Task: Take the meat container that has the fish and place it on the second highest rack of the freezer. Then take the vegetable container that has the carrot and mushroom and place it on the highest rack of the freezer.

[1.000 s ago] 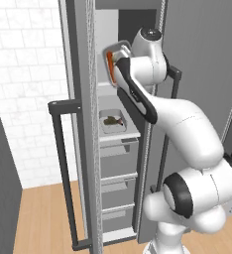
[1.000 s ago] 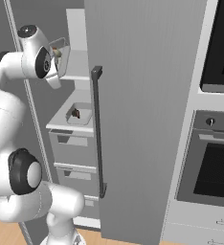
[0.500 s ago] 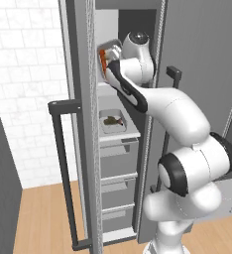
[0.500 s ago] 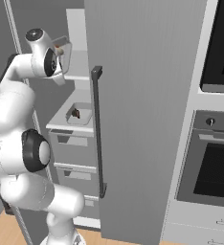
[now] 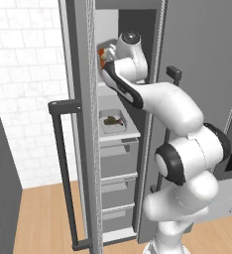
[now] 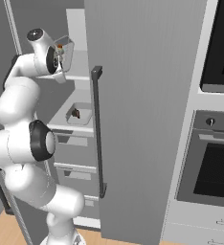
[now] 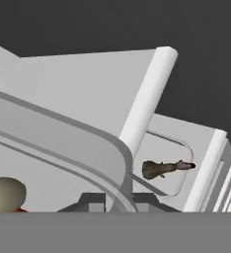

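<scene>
Item: vegetable container [image 6: 66, 51] with mushroom [image 7: 6, 194], pinched in our closed fingers [image 7: 112, 200] at the highest rack [image 5: 108, 89]. Risk: we judge tilt could spill contents, rim striking the rack edge.

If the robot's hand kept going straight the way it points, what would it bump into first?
Probably the highest rack: the gripper, shut on the vegetable container, aims at it, with the fish tray lower down. Depth is unclear.

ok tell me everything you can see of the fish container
The fish container is a shallow, pale grey tray with rounded corners, looking like plastic. It sits flat on the second highest rack of the freezer, above the grey drawers. A small brown-olive fish with a narrow tail lies inside, shorter than the tray. Nothing else touches it.
</scene>
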Tool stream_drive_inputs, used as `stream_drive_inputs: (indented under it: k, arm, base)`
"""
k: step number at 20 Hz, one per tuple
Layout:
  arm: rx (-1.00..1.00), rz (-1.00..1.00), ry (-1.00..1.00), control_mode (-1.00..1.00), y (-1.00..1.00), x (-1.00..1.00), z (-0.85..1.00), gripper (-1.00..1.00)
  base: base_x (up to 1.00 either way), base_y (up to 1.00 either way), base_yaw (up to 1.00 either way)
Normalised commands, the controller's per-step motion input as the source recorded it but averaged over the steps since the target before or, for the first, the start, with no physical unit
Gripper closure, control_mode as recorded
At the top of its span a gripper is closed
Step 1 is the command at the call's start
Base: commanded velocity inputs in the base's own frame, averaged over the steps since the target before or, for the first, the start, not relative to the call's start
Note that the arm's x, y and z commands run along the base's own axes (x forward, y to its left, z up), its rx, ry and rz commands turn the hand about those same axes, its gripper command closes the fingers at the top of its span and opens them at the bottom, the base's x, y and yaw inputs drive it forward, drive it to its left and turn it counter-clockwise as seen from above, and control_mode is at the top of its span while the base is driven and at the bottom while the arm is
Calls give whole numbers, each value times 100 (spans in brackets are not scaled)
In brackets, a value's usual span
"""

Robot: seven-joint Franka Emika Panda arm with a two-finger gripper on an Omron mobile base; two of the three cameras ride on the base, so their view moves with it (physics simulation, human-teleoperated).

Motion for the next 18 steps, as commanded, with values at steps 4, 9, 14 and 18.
stream_drive_inputs:
  k: [4,9,14,18]
  arm:
    - [1,-11,3,-100,0,60,-3,100]
    - [8,-1,4,-100,0,66,0,-100]
    - [17,0,1,-100,0,47,-3,-100]
    - [17,0,0,-100,-1,18,0,-100]
  base:
    - [0,0,0]
    - [0,0,0]
    - [0,0,0]
    - [0,0,0]
